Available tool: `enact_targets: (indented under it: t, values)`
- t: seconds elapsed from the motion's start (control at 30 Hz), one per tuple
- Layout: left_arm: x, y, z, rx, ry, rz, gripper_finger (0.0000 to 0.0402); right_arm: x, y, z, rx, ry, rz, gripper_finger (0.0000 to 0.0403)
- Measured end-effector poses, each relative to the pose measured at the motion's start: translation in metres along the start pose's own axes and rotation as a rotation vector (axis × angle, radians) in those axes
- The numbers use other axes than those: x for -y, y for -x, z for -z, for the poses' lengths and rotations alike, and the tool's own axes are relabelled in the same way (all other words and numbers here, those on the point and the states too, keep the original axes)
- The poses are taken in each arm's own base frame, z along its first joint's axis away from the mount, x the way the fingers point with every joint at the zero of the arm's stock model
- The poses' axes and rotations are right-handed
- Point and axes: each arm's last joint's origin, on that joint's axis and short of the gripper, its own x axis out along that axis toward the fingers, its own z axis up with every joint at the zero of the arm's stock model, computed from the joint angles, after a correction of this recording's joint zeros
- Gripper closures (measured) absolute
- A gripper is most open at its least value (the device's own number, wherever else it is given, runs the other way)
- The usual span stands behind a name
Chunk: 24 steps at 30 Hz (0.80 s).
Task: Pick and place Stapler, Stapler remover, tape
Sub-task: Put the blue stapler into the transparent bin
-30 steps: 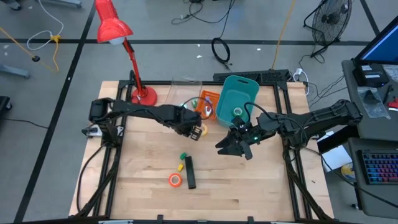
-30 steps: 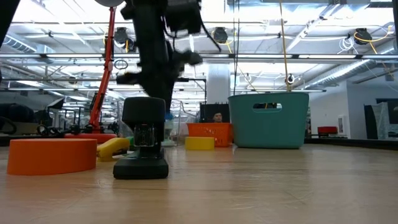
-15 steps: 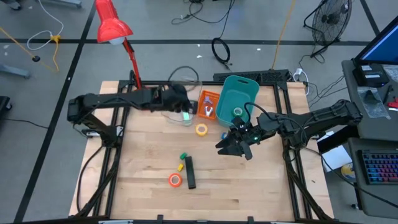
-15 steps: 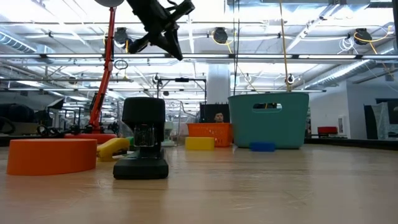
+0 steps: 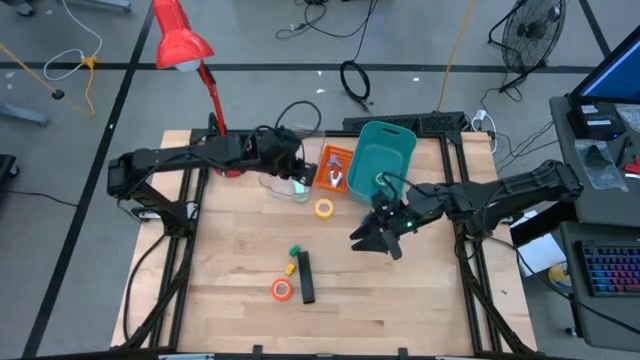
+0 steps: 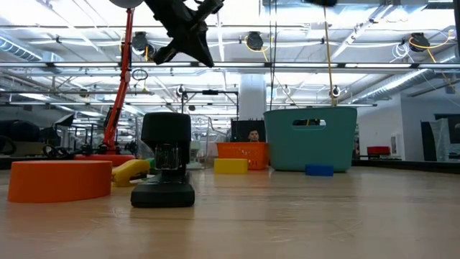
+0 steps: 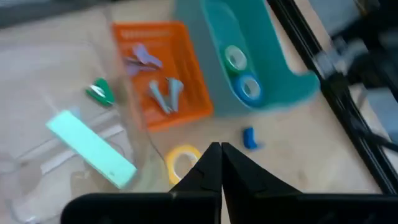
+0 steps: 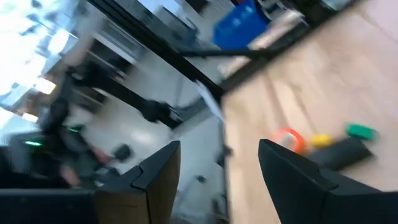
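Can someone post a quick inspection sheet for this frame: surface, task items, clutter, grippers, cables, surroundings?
Surface: wooden table top, mostly bare at the front.
Job's things: yellow tape lies on the wood beside the orange basket; orange tape lies by the black stapler; green tape and blue tape are in the teal bin.
Clutter: small yellow and green blocks by the stapler; clear container with a mint block inside; small blue block.
Grippers: left gripper shut, empty, above the clear container; right gripper open, empty.
Cables: coil on floor behind the table.
Surroundings: red lamp, fan.
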Motion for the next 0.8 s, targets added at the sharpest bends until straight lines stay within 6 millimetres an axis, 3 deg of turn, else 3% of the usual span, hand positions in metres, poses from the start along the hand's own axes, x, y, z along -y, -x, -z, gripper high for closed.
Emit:
enact_targets:
  t: [0.13, 0.3, 0.4, 0.8]
  values:
    - [0.012, 0.001, 0.015, -0.093, -0.048, 0.064, 0.0391, 0.021, 0.004, 0.012, -0.146, -0.005, 0.194, 0.0193]
    - [0.034, 0.007, 0.049, -0.191, -0.131, 0.090, 0.0390, 0.050, 0.017, 0.029, -0.308, -0.045, 0.546, 0.0193]
    - [0.046, 0.012, 0.069, -0.220, -0.199, 0.100, 0.0398, 0.059, 0.019, 0.033, -0.342, -0.014, 0.659, 0.0193]
    - [0.081, 0.036, 0.133, -0.230, -0.337, 0.130, 0.0398, 0.104, -0.037, 0.058, -0.515, -0.045, 0.812, 0.0193]
